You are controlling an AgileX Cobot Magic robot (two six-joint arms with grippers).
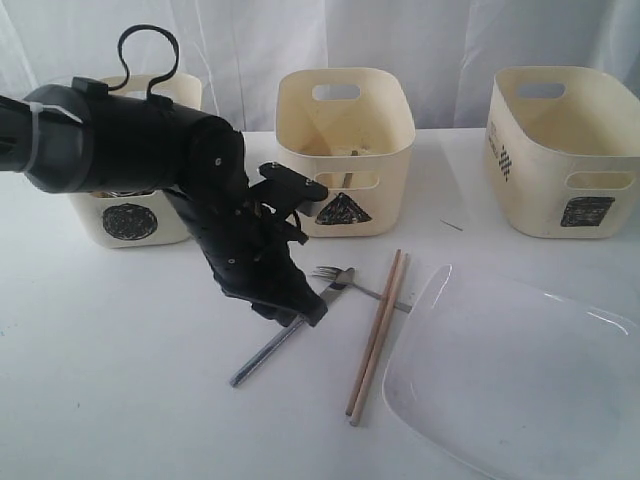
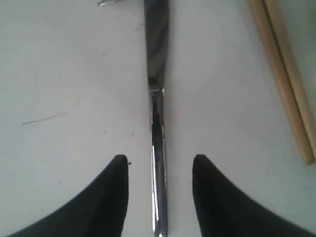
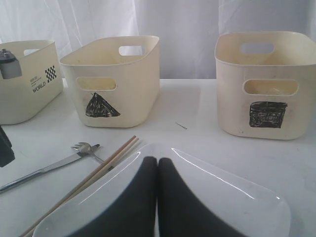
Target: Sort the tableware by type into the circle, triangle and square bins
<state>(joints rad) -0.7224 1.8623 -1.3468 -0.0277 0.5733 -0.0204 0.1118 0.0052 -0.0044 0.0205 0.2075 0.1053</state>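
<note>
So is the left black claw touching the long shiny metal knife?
Apart. The left wrist view shows white table between the shiny metal knife and each finger of the open left gripper.

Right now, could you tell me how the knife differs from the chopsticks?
The knife is shiny metal; the chopsticks are pale wood. The knife is one piece, the chopsticks a pair. The knife lies below the open left gripper; the chopsticks lie apart. Both lie flat on the table.
</note>
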